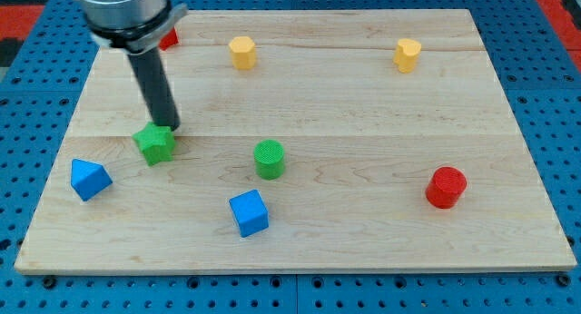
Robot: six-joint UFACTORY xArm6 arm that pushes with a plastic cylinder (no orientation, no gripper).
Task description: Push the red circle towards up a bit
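Observation:
The red circle (446, 187) is a short red cylinder at the board's lower right. My tip (171, 128) is far to its left, in the board's left half, touching the top edge of a green star block (156, 144). The dark rod rises from there to the view's top left.
A green cylinder (269, 159) stands mid-board. A blue cube (249, 212) lies at the lower middle and a blue triangular block (90, 179) at the left. Two yellow blocks (242, 52) (407, 54) sit near the top edge. A red block (168, 37) is partly hidden behind the arm at top left.

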